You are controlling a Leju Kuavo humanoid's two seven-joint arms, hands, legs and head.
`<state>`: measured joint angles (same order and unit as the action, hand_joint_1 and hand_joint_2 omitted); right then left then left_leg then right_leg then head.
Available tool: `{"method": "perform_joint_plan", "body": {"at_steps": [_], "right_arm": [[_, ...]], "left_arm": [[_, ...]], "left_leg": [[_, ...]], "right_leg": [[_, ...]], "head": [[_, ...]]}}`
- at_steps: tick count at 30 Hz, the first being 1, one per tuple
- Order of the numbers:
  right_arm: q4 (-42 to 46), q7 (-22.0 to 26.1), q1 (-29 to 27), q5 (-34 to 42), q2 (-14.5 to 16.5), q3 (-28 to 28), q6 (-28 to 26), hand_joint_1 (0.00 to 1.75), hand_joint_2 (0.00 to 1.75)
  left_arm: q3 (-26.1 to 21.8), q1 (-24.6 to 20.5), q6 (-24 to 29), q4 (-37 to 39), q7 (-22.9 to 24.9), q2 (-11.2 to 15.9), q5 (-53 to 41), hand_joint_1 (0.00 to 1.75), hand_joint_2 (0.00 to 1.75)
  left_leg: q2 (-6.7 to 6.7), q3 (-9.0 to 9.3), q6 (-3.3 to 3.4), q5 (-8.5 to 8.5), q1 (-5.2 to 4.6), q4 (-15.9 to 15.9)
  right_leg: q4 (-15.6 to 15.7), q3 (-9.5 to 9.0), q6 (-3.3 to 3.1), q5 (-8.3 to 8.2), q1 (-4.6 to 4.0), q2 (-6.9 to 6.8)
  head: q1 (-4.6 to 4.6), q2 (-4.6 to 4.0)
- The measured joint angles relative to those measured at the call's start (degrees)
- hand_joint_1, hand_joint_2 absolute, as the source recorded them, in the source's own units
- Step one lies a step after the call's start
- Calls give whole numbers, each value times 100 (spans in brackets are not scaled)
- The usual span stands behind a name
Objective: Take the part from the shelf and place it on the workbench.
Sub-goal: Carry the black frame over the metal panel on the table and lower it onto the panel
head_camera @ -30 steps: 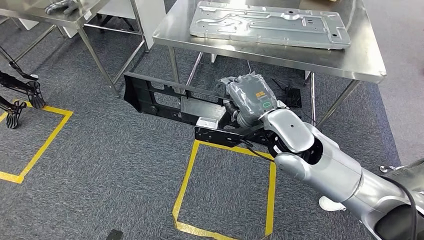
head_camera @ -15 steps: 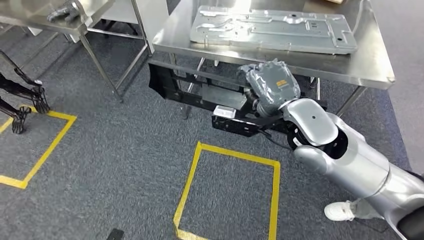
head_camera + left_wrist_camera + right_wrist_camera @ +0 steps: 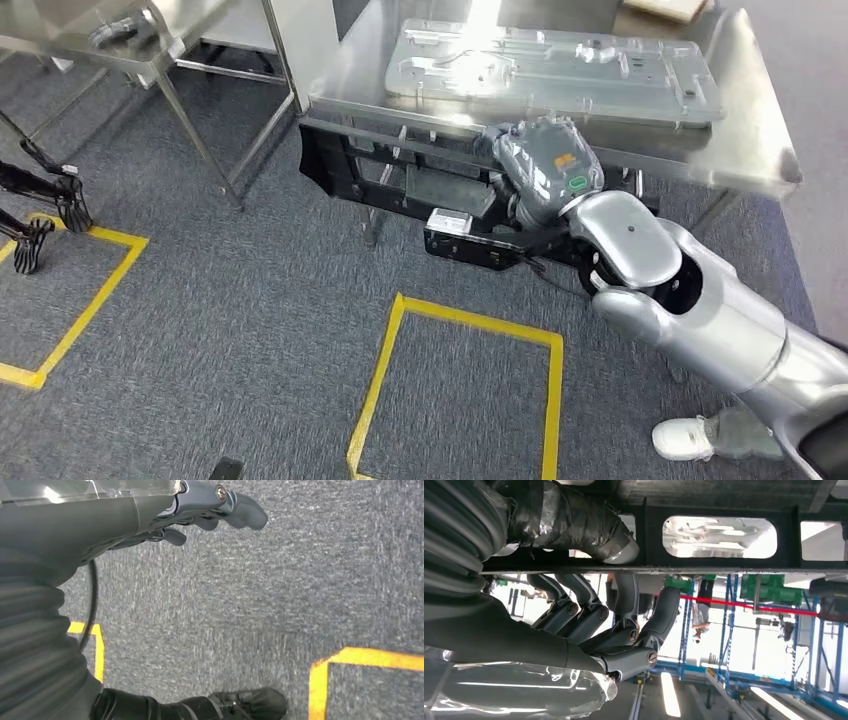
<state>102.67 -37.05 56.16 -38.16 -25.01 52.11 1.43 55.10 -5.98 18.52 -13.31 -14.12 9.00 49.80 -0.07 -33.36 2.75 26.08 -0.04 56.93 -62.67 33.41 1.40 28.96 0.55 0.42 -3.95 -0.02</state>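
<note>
So grey carpet floor with yellow tape squares, steel counter carrying a flat silver metal panel, and a second steel table off to the left. Long black frame part hangs level just below and in front of the counter's front edge, not on it, gripped by the right hand; right wrist view shows thumb over the frame's bar and fingers curled under it. Left hand hangs over the carpet, fingers open and extended, holding nothing.
</note>
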Motion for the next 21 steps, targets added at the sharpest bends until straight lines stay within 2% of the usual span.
{"method": "perform_joint_plan", "body": {"at_steps": [3, 4, 5, 6, 7, 8, 10, 12, 14, 15, 16, 18, 19, 20, 21], "right_arm": [[58, -63, 64, 0, -63, -4, 56, 175, 175], [68, -77, 66, 1, -84, -4, 73, 175, 175], [79, -89, 65, 1, -104, -4, 90, 175, 175], [92, -102, 67, 2, -124, -5, 103, 175, 175], [107, -121, 73, 2, -143, -5, 113, 175, 175], [119, -144, 84, 2, -161, -6, 127, 175, 175], [151, -190, 127, 3, -203, -8, 178, 175, 175], [195, -231, 162, 14, -249, -14, 236, 175, 175], [239, -257, 180, 34, -290, -26, 276, 175, 175], [255, -264, 195, 41, -308, -33, 290, 175, 175], [270, -269, 207, 45, -323, -38, 299, 175, 175], [288, -273, 220, 55, -345, -43, 303, 175, 175], [295, -273, 218, 63, -354, -44, 304, 175, 175], [299, -273, 214, 74, -364, -44, 305, 175, 175], [302, -273, 211, 90, -377, -45, 306, 175, 175]], "left_arm": [[1, -4, -1, 0, 11, -3, 2, 0, 175], [1, 0, -1, 0, 14, -4, 3, 0, 175], [1, 6, -1, 0, 16, -5, 3, 0, 175], [1, 11, -1, 0, 17, -7, 4, 0, 175], [0, 13, -1, 0, 19, -9, 4, 0, 175], [0, 11, -1, 0, 19, -11, 4, 0, 175], [0, 0, 1, 0, 20, -13, 5, 0, 175], [0, -4, 3, 0, 20, -13, 8, 0, 175], [0, -3, 5, 0, 20, -13, 9, 0, 175], [0, -10, 6, 0, 20, -11, 9, 0, 175], [0, -17, 7, 0, 20, -11, 9, 0, 175], [0, -19, 7, 0, 21, -11, 9, 0, 175], [0, -10, 7, 0, 22, -11, 10, 0, 175], [0, 2, 6, 0, 24, -12, 10, 0, 175], [0, 11, 5, 0, 26, -12, 10, 0, 175]], "left_leg": [[-8, 117, 51, 92, 10, -9], [-16, 161, 49, 132, 11, -4], [-24, 214, 41, 179, 13, 3], [-34, 276, 26, 231, 17, 14], [-41, 342, 1, 291, 22, 25], [-47, 402, -32, 350, 22, 38], [-47, 442, -111, 440, 17, 64], [-39, 455, -182, 481, 9, 87], [-29, 446, -233, 530, 12, 206], [-26, 352, -258, 590, 17, 394], [-22, 177, -283, 680, 23, 702], [-20, -314, -322, 931, 31, 1426], [-19, -520, -328, 1005, 33, 1651], [-19, -643, -318, 968, 31, 1689], [-20, -664, -292, 801, 28, 1524]], "right_leg": [[-1002, 656, 47, 338, 12, -6], [-1167, 816, 60, 327, 20, -7], [-1120, 875, 72, 199, 31, -8], [-878, 833, 83, -25, 43, -10], [-499, 724, 87, -299, 55, -13], [-160, 613, 82, -480, 57, -16], [235, 482, 15, -575, 36, -20], [281, 442, -93, -507, 16, -14], [300, 363, -173, -500, 29, -9], [310, 318, -203, -480, 38, -8], [318, 279, -224, -456, 41, -8], [319, 213, -248, -387, 31, 1], [319, 170, -252, -348, 22, 9], [319, 118, -254, -306, 10, 16], [317, 54, -254, -263, -1, 25]], "head": [[19, 0], [19, 0], [20, 0], [21, 0], [22, 0], [21, 0], [24, 0], [22, 0], [14, 0], [8, 0], [0, 0], [-11, 0], [-11, 0], [-11, 1], [-11, 1]]}}
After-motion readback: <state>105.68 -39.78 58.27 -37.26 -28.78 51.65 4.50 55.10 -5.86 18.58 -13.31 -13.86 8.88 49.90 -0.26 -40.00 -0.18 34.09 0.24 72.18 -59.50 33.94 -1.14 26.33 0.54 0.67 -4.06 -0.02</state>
